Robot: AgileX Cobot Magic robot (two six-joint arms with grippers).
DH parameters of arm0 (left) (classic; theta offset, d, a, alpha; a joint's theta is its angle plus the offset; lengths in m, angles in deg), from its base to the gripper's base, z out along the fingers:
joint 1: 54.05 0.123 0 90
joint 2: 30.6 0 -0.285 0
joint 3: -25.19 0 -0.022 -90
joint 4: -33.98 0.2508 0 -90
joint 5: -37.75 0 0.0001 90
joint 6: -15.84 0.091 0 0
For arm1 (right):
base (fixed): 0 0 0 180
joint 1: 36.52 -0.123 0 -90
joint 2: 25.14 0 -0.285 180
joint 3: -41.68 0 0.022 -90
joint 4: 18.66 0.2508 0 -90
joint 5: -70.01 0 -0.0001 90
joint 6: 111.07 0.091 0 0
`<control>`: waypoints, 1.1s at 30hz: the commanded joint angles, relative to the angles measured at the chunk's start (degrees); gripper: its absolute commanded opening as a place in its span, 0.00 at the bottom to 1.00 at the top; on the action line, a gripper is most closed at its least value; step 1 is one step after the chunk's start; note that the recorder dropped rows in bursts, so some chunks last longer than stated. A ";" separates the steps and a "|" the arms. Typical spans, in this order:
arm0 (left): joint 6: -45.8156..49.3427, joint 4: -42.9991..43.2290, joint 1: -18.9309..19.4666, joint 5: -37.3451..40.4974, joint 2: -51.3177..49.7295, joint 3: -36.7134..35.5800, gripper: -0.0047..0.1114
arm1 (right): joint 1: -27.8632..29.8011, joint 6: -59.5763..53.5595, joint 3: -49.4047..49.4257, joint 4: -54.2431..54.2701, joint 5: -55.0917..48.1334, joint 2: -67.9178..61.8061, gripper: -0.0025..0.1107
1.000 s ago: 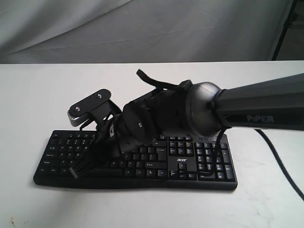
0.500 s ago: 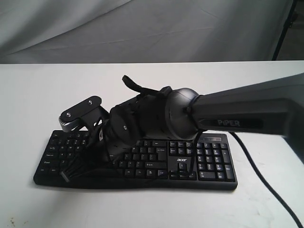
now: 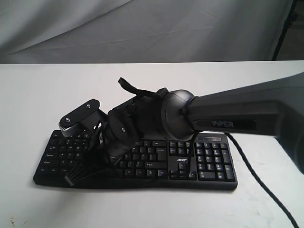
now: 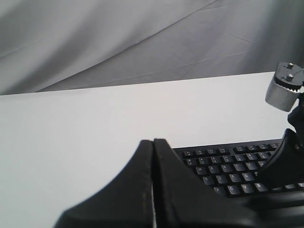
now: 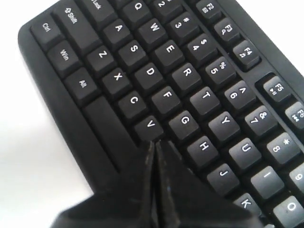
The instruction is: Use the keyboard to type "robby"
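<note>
The black keyboard with white legends and an acer logo lies on the white table. My right arm reaches across it to its left half. The right gripper is shut with nothing in it, its fingers sloping down over the left keys. In the right wrist view the right gripper's tip lies just past the V key, below G, and hides the key under it. Whether it touches a key cannot be told. My left gripper is shut and empty, held well above the table, and hidden from the exterior view.
White table all round, with a grey cloth backdrop behind it. A thin black cable runs off the keyboard's right side toward the front right. The right wrist camera sticks up over the keyboard's top-left keys.
The right arm has swung left and a little lower over the keyboard, carrying its shut gripper toward the keyboard's left front. The keyboard has not moved.
</note>
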State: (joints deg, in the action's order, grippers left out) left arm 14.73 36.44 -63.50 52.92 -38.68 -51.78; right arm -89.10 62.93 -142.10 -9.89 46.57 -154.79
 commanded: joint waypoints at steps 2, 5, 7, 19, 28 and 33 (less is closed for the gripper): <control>-0.16 0.27 -0.36 0.06 0.29 -0.25 0.04 | 1.13 0.22 -0.42 -1.09 0.28 -0.51 0.02; -0.16 0.27 -0.36 0.06 0.29 -0.25 0.04 | 1.13 0.09 -0.42 -1.09 1.61 -0.49 0.02; -0.16 0.27 -0.36 0.06 0.29 -0.25 0.04 | 1.13 0.08 -0.42 -1.09 1.90 -0.49 0.02; -0.16 0.27 -0.36 0.06 0.29 -0.25 0.04 | 1.13 0.08 -0.42 -0.46 2.65 -2.44 0.02; -0.16 0.27 -0.36 0.06 0.29 -0.25 0.04 | 1.13 0.08 -0.42 -1.14 2.80 0.11 0.02; -0.16 0.27 -0.36 0.06 0.29 -0.25 0.04 | 1.13 0.08 -0.42 -1.16 2.68 0.24 0.02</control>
State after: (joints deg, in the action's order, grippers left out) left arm 14.73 36.44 -63.50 52.92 -38.68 -51.78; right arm -88.29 63.06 -142.20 -10.44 49.30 -155.19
